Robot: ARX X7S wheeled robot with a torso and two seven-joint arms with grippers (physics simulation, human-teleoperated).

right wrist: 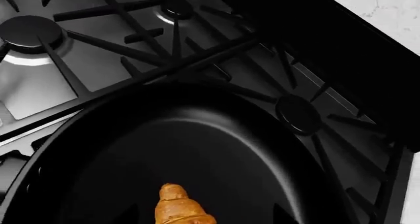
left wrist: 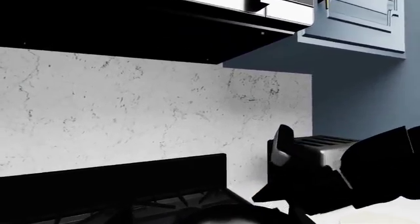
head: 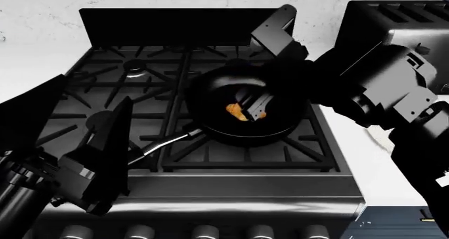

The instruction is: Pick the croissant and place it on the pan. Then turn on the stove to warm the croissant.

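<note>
The croissant (head: 235,111) (right wrist: 178,209) lies on the floor of the black pan (head: 210,92) (right wrist: 196,135). The pan sits on the stove (head: 140,76) at the right-hand grates, its handle (head: 165,144) pointing toward the front left. My right gripper (head: 251,110) hovers above the pan and the croissant, open, with its fingertips apart from the pastry's sides. My left gripper (head: 98,89) hovers open and holding nothing over the stove's front left. The left wrist view does not show its jaws.
A row of knobs (head: 205,232) lines the stove's front edge. A steel-and-black toaster (head: 393,18) (left wrist: 321,145) stands on the counter to the stove's right. A microwave (left wrist: 262,2) and a blue cabinet (left wrist: 367,17) hang above the marble backsplash (left wrist: 131,111).
</note>
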